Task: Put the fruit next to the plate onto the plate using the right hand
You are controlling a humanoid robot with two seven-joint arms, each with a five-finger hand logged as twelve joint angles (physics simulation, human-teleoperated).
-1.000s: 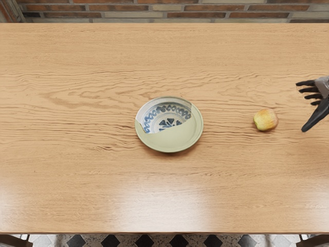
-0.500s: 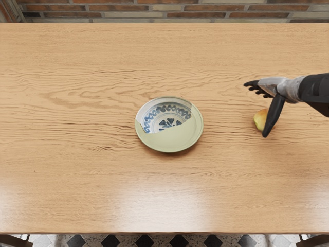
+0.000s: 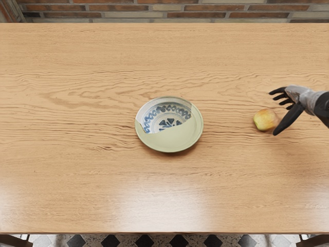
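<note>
**Head view, looking down at a slant on a wooden table [image 3: 77, 170].** A round plate [image 3: 172, 143] is lying near the middle of the table. Its far-left part is showing a blue-and-white pattern, and its near part is appearing plain pale green.

The fruit [image 3: 265, 119], small, rounded and yellow with a reddish blush, is sitting on the bare table to the right of the plate. It is lying well apart from the plate's rim and roughly level with the plate's centre.

The right hand [image 3: 294, 99] is reaching in from the right edge of the picture. It is standing farther from the plate than the fruit, just beside the fruit on the side facing away from the plate. The hand is holding nothing. Its dark fingers [image 3: 278, 92] are spreading wide and pointing back toward the plate. The thumb [image 3: 284, 122] is angling down toward the near side, with its tip coming just beside the fruit's right flank. Whether the thumb is touching the fruit cannot be told.

Beyond the plate, a brick wall [image 3: 154, 11] is running along the table's far edge. On the near side of the plate, past the table's front edge, a checkered floor [image 3: 144, 241] is showing.
</note>
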